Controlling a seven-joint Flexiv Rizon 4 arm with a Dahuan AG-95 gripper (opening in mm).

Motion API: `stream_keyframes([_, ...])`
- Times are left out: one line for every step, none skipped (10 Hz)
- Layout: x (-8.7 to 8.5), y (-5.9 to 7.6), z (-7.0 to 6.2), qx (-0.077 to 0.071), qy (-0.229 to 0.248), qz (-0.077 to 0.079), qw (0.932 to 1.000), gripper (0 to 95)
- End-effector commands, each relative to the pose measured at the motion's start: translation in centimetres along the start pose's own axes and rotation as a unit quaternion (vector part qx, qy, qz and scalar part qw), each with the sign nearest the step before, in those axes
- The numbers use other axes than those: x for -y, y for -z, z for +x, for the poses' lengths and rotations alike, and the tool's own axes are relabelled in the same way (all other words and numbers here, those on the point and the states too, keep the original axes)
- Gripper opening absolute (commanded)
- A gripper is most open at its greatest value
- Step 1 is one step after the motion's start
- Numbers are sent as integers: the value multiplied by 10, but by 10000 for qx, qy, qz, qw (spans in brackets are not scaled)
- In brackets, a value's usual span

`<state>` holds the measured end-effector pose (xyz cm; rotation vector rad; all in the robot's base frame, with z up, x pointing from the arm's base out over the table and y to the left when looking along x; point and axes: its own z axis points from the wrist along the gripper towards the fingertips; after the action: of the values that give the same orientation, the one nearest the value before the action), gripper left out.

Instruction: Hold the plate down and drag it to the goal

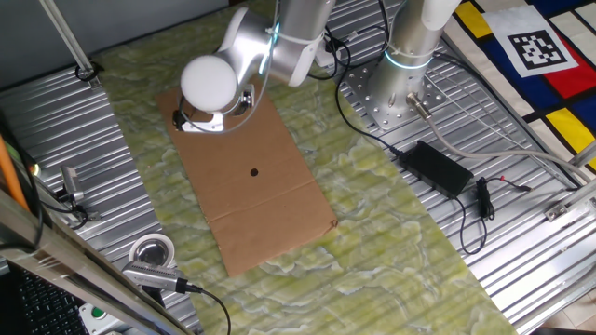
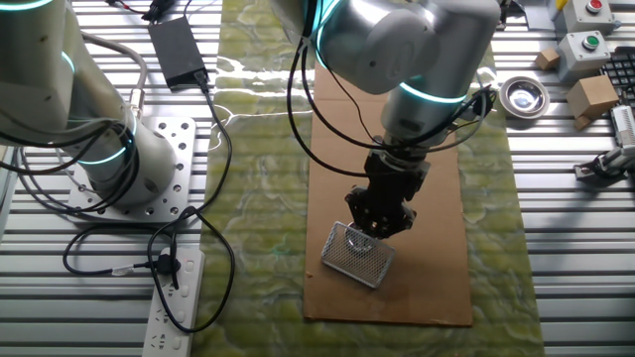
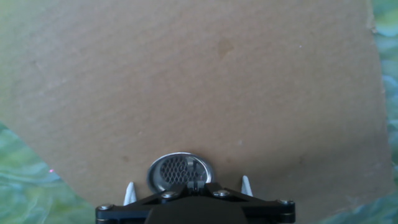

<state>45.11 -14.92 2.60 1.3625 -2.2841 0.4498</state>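
Note:
The plate (image 3: 177, 171) is a small round shiny silver disc with a plain shiny centre that mirrors a mesh, lying on the brown cardboard sheet (image 3: 199, 81) near its edge. My gripper (image 3: 198, 185) is shut, its joined tips resting on the plate's near rim. From the other fixed view the plate (image 2: 352, 256) shows by a mesh piece just below the gripper (image 2: 380, 226), which leans over it. In one fixed view the arm's wrist (image 1: 209, 84) hides the plate at the far left of the cardboard (image 1: 270, 205). A small black dot (image 1: 254, 171) marks the cardboard's middle.
A green mat (image 1: 372, 242) lies under the cardboard. A round metal bowl (image 1: 152, 251) sits at the front left. A black power adapter (image 1: 436, 167) and cables lie right of the arm's base (image 1: 396, 88). Button boxes (image 2: 585, 45) stand aside.

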Motion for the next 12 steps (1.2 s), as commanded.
stream_keyframes([0, 3, -2, 13, -36, -46, 10000, 0])
stream_keyframes([0, 5, -3, 14, -51, -56, 10000, 0])
stream_keyframes([0, 11, -5, 56, -121, -98, 9999, 0])
stream_keyframes([-1, 19, -9, 68, -216, -114, 9997, 0])
stream_keyframes([-1, 22, -10, 93, -258, -126, 9995, 0])
stream_keyframes([-1, 32, -13, 170, -385, -157, 9990, 0])
stream_keyframes([-1, 32, -12, 178, -406, -157, 9989, 0])
stream_keyframes([-1, 32, -13, 208, -414, -175, 9988, 0])
stream_keyframes([-1, 33, -14, 196, -414, -166, 9988, 0])
stream_keyframes([-1, 32, -15, 184, -405, -157, 9989, 0])
stream_keyframes([-1, 32, -15, 173, -336, -153, 9992, 0])
stream_keyframes([-1, 32, -15, 190, -348, -160, 9991, 0])
